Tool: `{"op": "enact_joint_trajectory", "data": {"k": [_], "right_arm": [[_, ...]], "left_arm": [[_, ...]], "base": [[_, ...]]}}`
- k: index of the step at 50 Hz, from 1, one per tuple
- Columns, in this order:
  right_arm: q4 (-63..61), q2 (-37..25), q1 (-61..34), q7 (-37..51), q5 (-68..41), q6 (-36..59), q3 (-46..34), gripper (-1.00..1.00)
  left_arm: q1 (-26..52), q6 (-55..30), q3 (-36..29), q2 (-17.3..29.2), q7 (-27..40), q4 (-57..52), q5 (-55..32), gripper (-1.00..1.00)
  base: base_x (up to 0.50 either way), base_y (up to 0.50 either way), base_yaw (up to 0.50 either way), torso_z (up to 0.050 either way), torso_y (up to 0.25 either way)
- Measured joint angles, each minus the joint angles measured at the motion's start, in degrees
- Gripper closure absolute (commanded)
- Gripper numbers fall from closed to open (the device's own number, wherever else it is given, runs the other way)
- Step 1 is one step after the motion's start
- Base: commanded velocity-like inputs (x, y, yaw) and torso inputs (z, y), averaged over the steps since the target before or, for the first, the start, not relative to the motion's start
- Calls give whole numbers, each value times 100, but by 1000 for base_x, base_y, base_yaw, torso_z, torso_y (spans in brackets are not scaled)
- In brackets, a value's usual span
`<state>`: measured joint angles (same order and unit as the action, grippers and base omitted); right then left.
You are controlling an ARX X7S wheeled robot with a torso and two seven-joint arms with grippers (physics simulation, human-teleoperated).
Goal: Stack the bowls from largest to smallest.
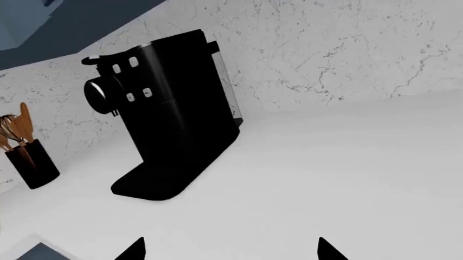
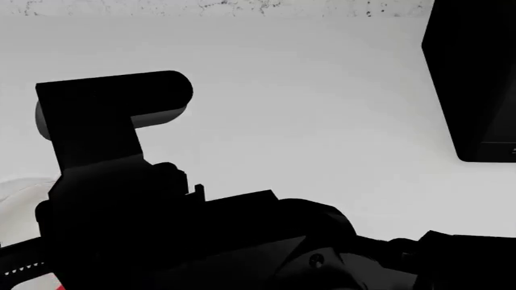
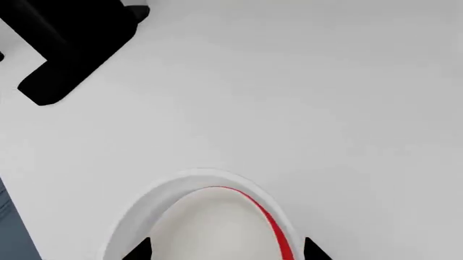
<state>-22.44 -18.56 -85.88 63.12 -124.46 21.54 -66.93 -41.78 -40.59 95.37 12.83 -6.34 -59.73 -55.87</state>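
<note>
In the right wrist view the medium red bowl, white inside, sits nested in the large white bowl on the white counter. My right gripper is open just above them, one fingertip on each side of the red bowl's mouth, holding nothing. My left gripper is open and empty over bare counter, facing the black appliance. In the head view only a white edge of the large bowl shows at the left behind my arms. The small white cup-like bowl is out of view.
A black appliance stands on the counter by the marble wall; it also shows in the head view and the right wrist view. A black utensil holder stands beside it. My arms fill the lower head view.
</note>
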Motion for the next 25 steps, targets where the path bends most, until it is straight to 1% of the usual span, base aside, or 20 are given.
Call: {"op": "enact_joint_trajectory", "data": {"k": [10,11,13,18,25], "right_arm": [[-156,-140,-242,82,-79,-59,257,-100],[-171,-163,-259,82,-85,-63,283,-100],[-207,-227,-285,72,-89,-67,334,-100],[-288,-509,-302,-31,-38,-58,478,-100],[-338,-1061,-352,-218,71,-86,784,-100]], "left_arm": [[-27,14,-9,-20,-59,0,20,-100],[26,-48,32,32,-6,3,-43,-100],[-27,10,-9,-17,-62,0,20,-100],[0,-16,-45,45,17,0,26,-100],[-28,-12,-381,217,245,1,154,-100]], "base": [[0,0,0,0,0],[0,0,0,0,0],[0,0,0,0,0],[0,0,-1,0,0],[0,0,0,0,0]]}}
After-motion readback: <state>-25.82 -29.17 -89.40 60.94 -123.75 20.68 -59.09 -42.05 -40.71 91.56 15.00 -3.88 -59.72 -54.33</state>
